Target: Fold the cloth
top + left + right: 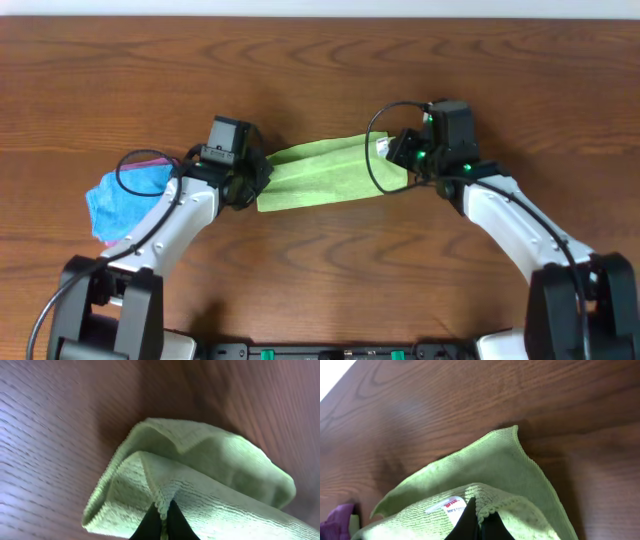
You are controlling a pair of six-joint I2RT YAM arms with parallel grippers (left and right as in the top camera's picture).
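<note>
Looking out from my arms, I see the left tool [162, 516] clamped tight on the left end of the cloth [320, 172]. The right tool [479, 516] is clamped on its right end, just beside the white tag [451, 506]. The lime-green cloth stretches between them as a folded band over the middle of the counter [320, 60]. Further left, a crumpled blue cloth [118, 198] lies with a pink cloth [152, 160] peeking out behind.
</note>
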